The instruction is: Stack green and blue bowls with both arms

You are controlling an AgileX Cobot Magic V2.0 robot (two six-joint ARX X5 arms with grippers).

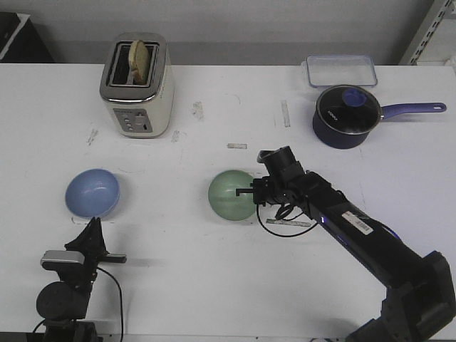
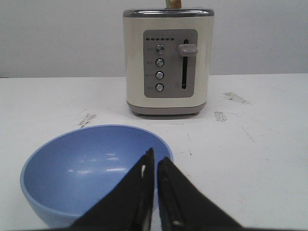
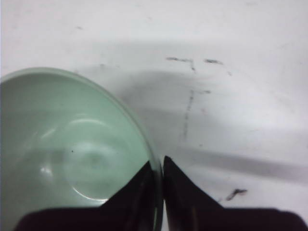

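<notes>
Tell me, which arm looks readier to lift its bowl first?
The right. Its gripper is already closed on the rim of the pale mint green round bowl. The left gripper is shut too, but sits just short of the light periwinkle blue round bowl, gripping nothing.

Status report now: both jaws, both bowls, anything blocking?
Right gripper shut on green bowl rim. Left gripper shut, empty, near blue bowl. Bowls apart, not stacked. Nothing between them; toaster and saucepan stand behind.
</notes>
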